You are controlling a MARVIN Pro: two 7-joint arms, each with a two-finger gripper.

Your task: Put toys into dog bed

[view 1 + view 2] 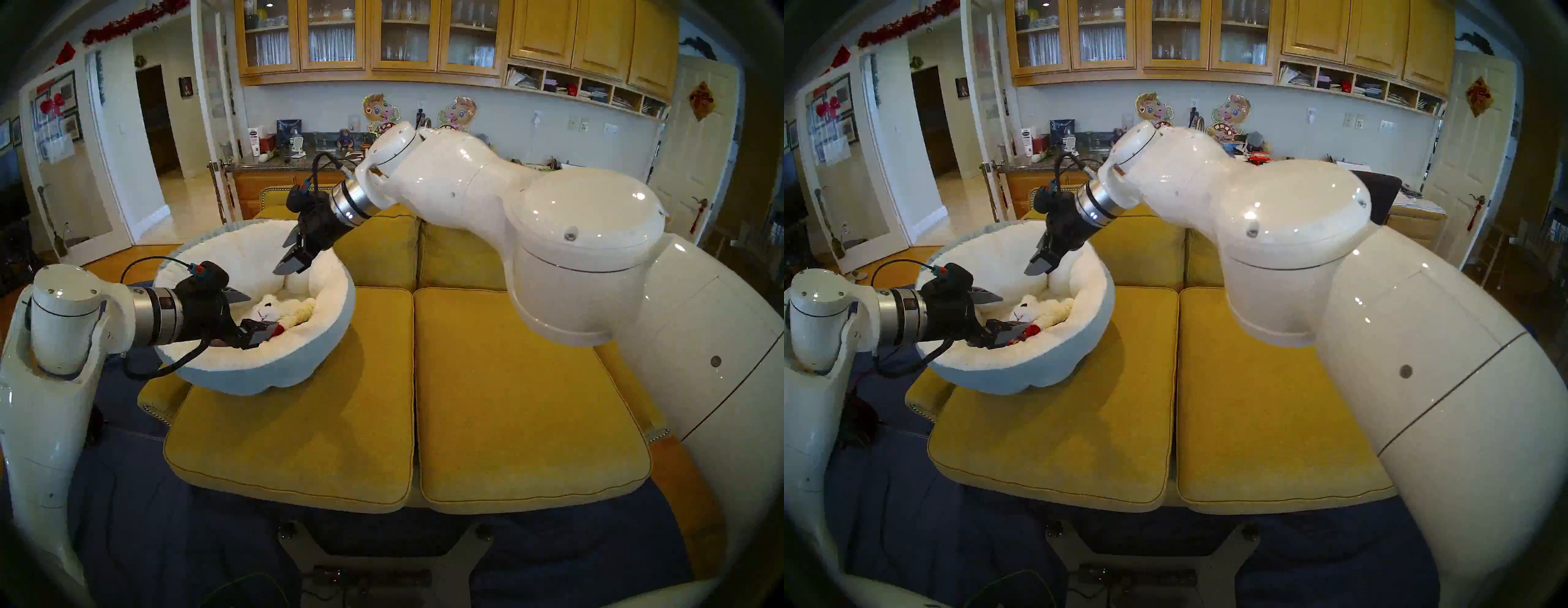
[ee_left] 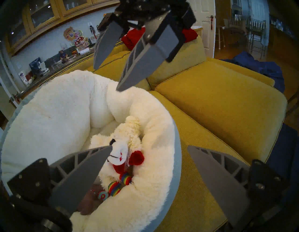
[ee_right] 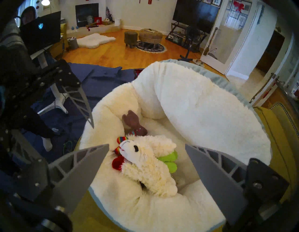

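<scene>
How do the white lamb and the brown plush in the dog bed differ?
The white lamb is larger, fluffy and cream with a red ear; the brown plush is smaller, smooth and dark. The lamb lies mid-bed, over a green toy; the brown plush sits against the rim of the dog bed. Both rest inside the bed, ungripped.

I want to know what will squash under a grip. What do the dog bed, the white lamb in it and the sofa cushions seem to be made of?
Dog bed: fluffy cream plush lining, smoother blue-grey fabric shell, puffy rim; likely stuffed.
White lamb: curly cream fleece with a smoother face; looks soft-filled.
Sofa cushions: mustard woven fabric, matte, piped edges; probably foam inside.
</scene>
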